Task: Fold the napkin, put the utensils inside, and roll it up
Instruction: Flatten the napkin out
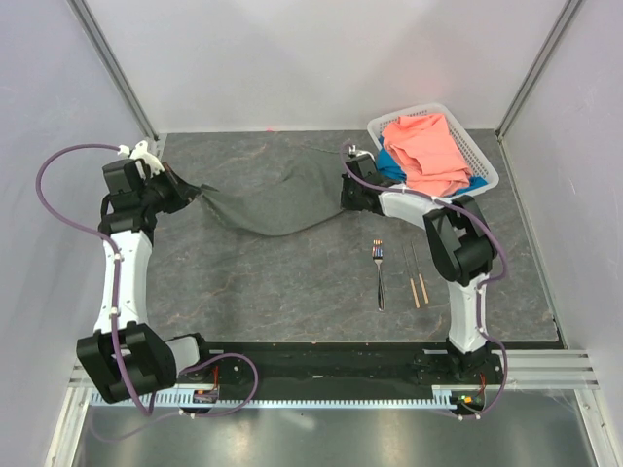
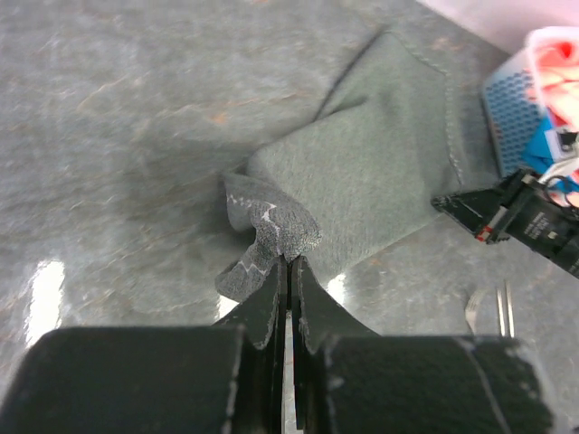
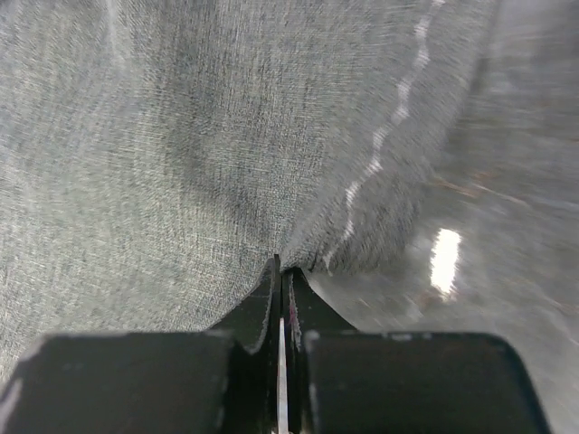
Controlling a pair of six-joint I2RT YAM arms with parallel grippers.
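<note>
The dark grey napkin [image 1: 273,199] hangs stretched between both arms over the back of the table, sagging in the middle. My left gripper [image 1: 185,193] is shut on its left corner, and the left wrist view shows the crumpled hem [image 2: 271,226] pinched at the fingertips. At the right end, my right gripper [image 1: 343,187] is shut on the napkin's other corner; the cloth [image 3: 181,136] fills most of the right wrist view. The silver fork [image 1: 379,275] and the wooden chopsticks [image 1: 416,275] lie side by side on the table to the front right of the napkin.
A white basket [image 1: 479,156] at the back right holds a salmon-pink cloth [image 1: 428,151] over a blue cloth [image 1: 391,165]. Grey walls close in the table on three sides. The arm bases sit on a black rail at the near edge.
</note>
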